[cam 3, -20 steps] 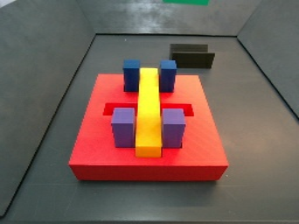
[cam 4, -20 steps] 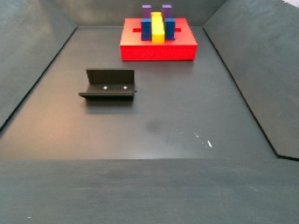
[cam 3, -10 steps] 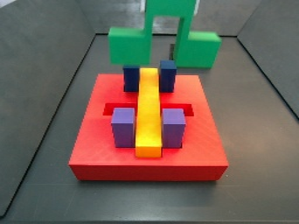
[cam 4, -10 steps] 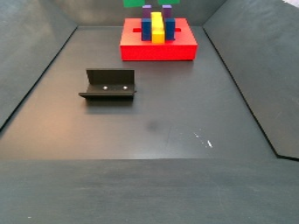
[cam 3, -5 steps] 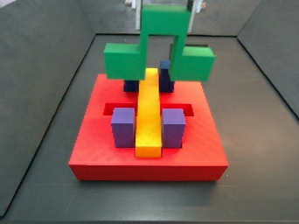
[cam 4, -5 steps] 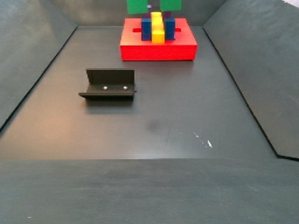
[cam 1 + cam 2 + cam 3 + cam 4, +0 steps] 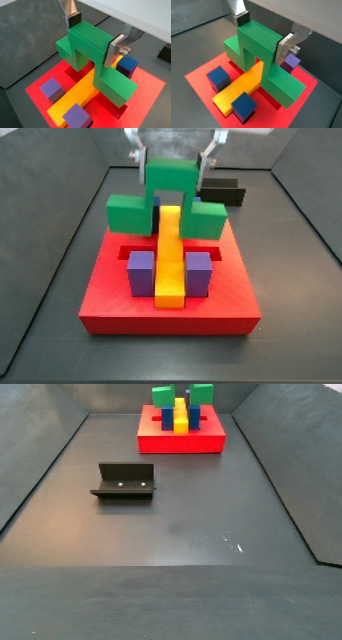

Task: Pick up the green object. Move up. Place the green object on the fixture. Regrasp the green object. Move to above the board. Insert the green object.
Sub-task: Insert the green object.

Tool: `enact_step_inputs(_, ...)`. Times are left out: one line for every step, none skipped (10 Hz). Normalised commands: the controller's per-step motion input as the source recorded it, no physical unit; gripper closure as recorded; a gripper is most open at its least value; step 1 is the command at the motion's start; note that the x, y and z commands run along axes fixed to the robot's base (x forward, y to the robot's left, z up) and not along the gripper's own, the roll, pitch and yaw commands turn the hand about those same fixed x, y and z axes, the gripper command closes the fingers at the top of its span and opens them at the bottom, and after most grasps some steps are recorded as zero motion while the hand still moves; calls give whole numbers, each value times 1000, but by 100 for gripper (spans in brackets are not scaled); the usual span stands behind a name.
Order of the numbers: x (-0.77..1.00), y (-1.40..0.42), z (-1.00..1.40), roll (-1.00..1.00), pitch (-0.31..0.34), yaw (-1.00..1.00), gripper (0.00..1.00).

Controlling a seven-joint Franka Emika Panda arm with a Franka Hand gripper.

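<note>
In a side view the fixture (image 7: pixel 124 481) is sitting well left of the red board (image 7: pixel 182 436). The end effector (image 7: pixel 174 158) is hovering above the board, clamping the green object (image 7: pixel 166 200), which is straddling the yellow bar (image 7: pixel 170 253).

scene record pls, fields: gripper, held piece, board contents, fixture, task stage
gripper: above the board, gripper shut on the green object's raised middle cube
held piece: green object, legs down, straddling the yellow bar, not seated
board contents: board carries the yellow bar, blue blocks, purple blocks
fixture: fixture on the floor, apart from the board, nothing on it
task stage: insertion pending
</note>
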Motion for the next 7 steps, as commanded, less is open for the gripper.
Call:
enact_step_inputs(-89, -274, -211, 31, -169, 0, 100)
enact_step_inputs(0, -49, -186, 53, -179, 129, 100)
enact_step_inputs(17, 23, -74, 53, -171, 206, 100)
enact_step_inputs(54, 206, 0, 19, -173, 257, 100)
enact_step_inputs(0, 260, 0, 0, -184, 249, 100)
enact_step_inputs(-77, 243, 0, 0, -209, 200, 100)
enact_step_inputs(-194, 71, -17, 16, -254, 114, 100)
